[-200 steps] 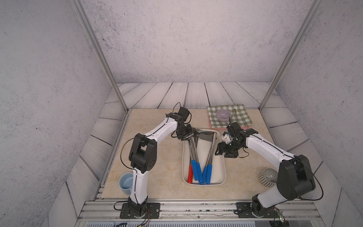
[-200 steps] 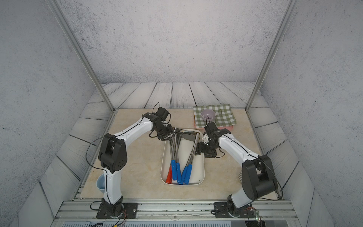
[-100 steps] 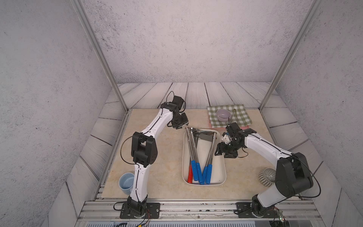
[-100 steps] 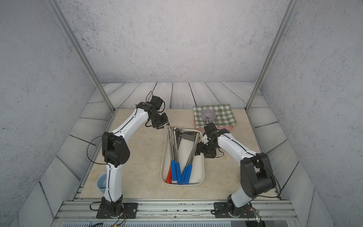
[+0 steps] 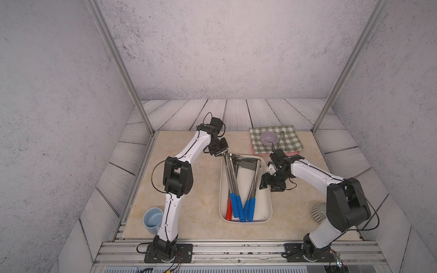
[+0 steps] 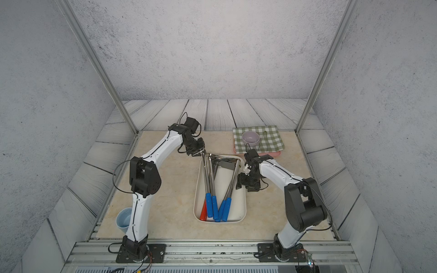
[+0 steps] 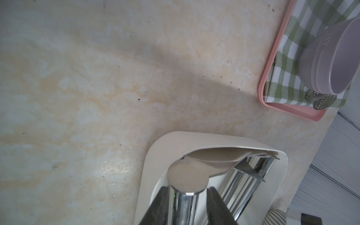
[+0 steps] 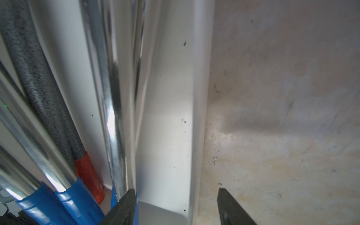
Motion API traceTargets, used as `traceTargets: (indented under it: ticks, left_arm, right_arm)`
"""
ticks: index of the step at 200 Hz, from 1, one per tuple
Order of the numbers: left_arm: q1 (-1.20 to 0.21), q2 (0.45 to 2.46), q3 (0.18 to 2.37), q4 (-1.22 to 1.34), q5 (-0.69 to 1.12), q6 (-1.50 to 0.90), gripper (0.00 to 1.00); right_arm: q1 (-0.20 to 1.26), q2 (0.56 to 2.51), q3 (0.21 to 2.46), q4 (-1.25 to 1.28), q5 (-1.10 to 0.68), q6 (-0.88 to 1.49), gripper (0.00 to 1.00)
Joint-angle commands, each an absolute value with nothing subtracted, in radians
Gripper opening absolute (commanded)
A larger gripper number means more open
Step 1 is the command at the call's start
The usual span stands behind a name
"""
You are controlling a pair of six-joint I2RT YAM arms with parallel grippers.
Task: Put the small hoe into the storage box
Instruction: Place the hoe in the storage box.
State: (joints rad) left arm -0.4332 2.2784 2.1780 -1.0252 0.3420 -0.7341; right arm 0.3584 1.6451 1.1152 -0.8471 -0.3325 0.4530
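The storage box (image 5: 269,205) (image 6: 243,209) is a cream-white tray in mid-table, with several long chrome tools lying in it. The small hoe (image 5: 228,170) (image 7: 185,179) lies along its left side, with its flat head at the far-left corner and its blue handle toward the near end. My left gripper (image 5: 220,152) (image 7: 187,190) is at that corner. Its fingers stand either side of the hoe's chrome shaft, with a thin gap on one side. My right gripper (image 5: 266,185) (image 8: 175,190) is open and straddles the box's right wall (image 8: 165,116).
Other tools with blue and red handles (image 5: 238,208) lie in the box. A pink tray with a green checked cloth (image 5: 290,141) and a lilac bowl (image 5: 268,138) sits at the far right. A blue cup (image 5: 152,219) stands near left, and a ribbed grey object (image 5: 319,212) near right.
My left gripper moved back and slightly up to the box's far-left corner with its jaws narrower round the hoe's shaft. The right arm has hardly moved.
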Motion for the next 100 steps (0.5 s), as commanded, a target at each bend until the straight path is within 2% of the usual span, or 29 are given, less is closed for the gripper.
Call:
traceTargets:
  ticks: [1,24,59,100]
  left_arm:
    - [-0.434,2.305,2.193,-1.025,0.366,-0.732,0.32]
    - [-0.436,2.314,2.184,-1.023,0.374,-0.733,0.31]
    - [-0.437,2.312,2.153,-1.001,0.39,-0.736,0.27]
    - [-0.44,2.293,2.093,-0.991,0.387,-0.733,0.39]
  right_arm:
    - [0.356,1.678,1.117,-0.859,-0.311,0.436,0.67]
    - [0.356,1.707,1.114,-0.848,-0.319,0.434,0.65]
    - [0.356,1.741,1.114,-0.837,-0.338,0.424,0.55]
    - [0.356,1.767,1.115,-0.837,-0.351,0.405,0.52]
